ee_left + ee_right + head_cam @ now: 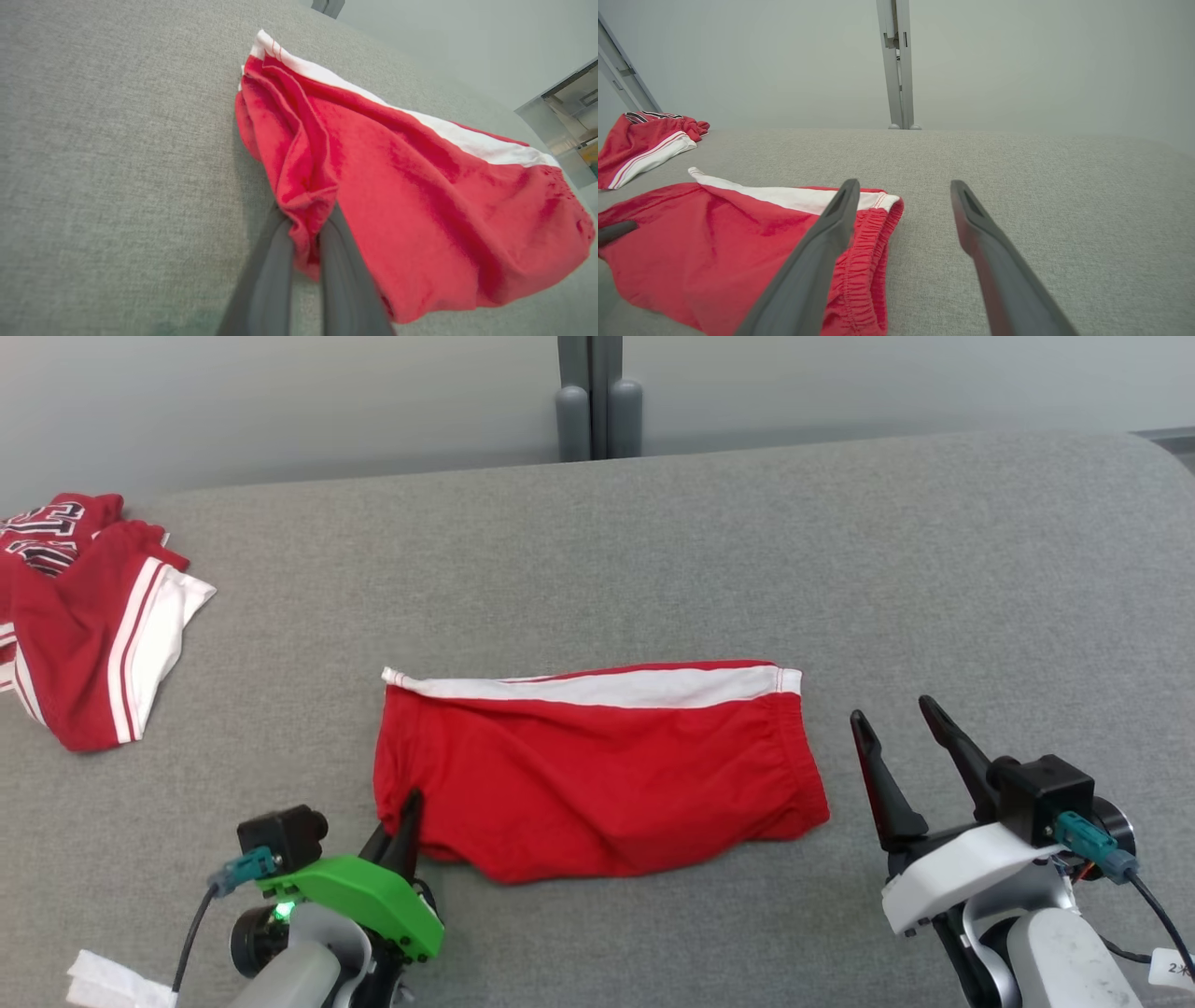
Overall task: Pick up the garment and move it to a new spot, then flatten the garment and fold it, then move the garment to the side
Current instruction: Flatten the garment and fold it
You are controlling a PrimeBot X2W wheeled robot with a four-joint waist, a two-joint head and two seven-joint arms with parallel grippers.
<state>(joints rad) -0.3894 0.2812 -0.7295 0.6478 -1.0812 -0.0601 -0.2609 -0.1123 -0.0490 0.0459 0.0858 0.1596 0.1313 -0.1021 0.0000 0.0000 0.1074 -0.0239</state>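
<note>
Matt red cloth shorts [597,775]; rough grey woven fabric tabletop [653,541].

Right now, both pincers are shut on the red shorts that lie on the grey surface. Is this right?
Not quite. Only the left pincer is shut on the red shorts. The right pincer stands open beside them, holding nothing, as the right wrist view shows.
</note>
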